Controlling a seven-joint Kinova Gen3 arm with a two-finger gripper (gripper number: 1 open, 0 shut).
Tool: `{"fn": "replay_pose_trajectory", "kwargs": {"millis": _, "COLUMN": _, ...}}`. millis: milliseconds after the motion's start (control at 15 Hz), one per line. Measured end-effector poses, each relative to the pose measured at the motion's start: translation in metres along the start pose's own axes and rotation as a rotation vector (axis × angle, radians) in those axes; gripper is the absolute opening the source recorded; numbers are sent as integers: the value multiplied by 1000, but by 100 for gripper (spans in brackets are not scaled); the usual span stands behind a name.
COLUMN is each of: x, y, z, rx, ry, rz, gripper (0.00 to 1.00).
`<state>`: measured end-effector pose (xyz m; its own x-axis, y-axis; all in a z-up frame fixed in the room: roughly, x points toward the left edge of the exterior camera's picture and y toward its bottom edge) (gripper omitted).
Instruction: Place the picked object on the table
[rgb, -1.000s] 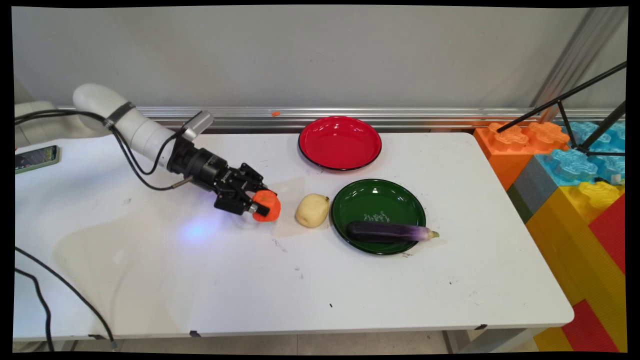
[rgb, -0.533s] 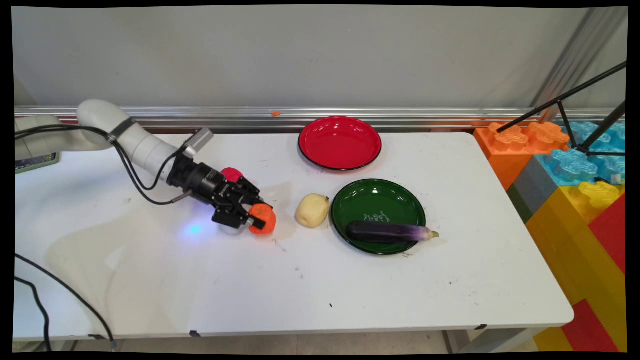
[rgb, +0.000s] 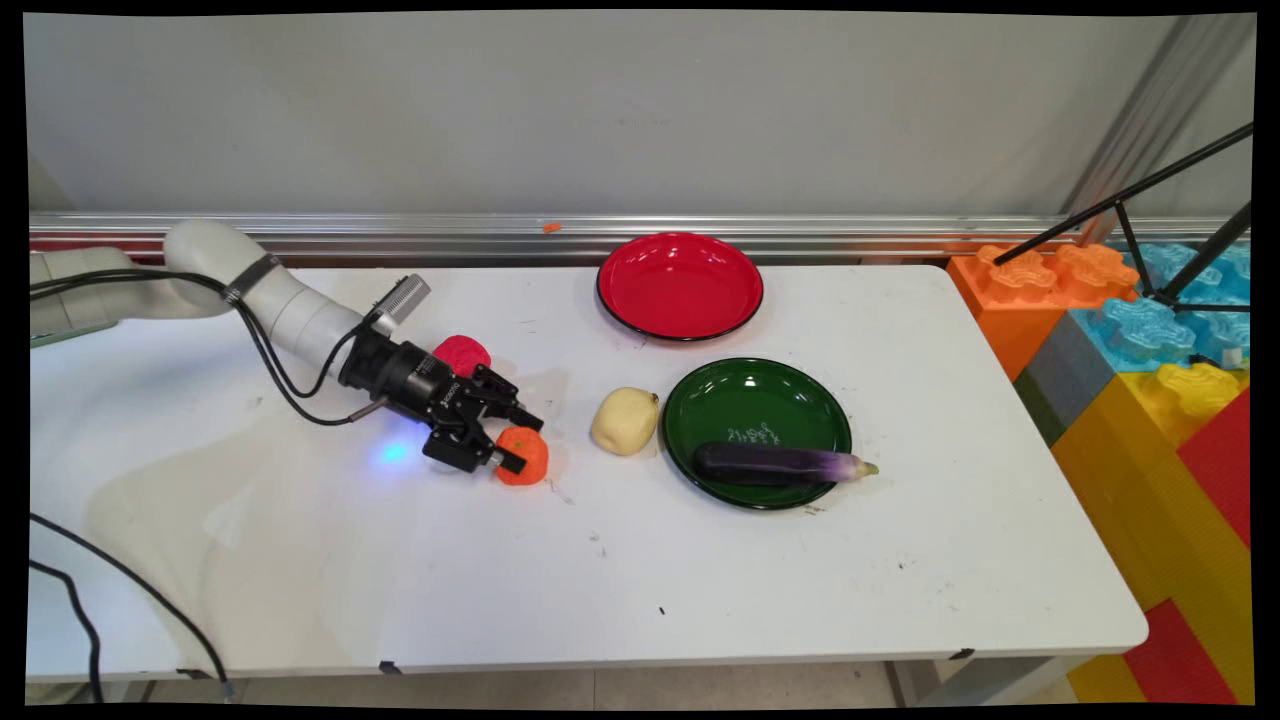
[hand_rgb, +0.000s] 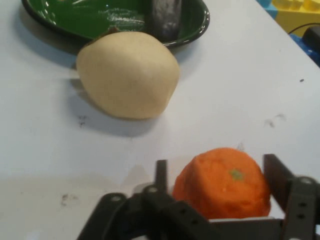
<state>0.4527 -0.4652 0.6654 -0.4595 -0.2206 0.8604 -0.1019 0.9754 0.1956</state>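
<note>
Hand view shows the end effector with its two black fingers set on either side of an orange, the fruit sitting between them with its small green stem mark facing up. The left finger looks pressed to the orange's side; the right finger stands close beside it, and I cannot tell for sure whether it touches, but the orange is not clenched. The orange appears to rest low at the white counter.

Just beyond the orange lies a pale yellow potato, apart from it, and behind the potato is the rim of a green plate with a dark eggplant in it.

From the main view, the end effector reaches in low from the left, angled down toward the counter, with the orange at its tip. A red, bumpy fruit lies just behind the black wrist. The potato sits to the right, just beside the green plate, where the eggplant lies across the near side with its tip over the rim. A red plate stands farther back near the wall.
</note>
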Motion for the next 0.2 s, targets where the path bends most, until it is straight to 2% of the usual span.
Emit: {"fn": "replay_pose_trajectory", "kwargs": {"millis": 200, "x": -4, "y": -1, "z": 0, "rx": 7, "ry": 2, "rz": -1, "gripper": 100}}
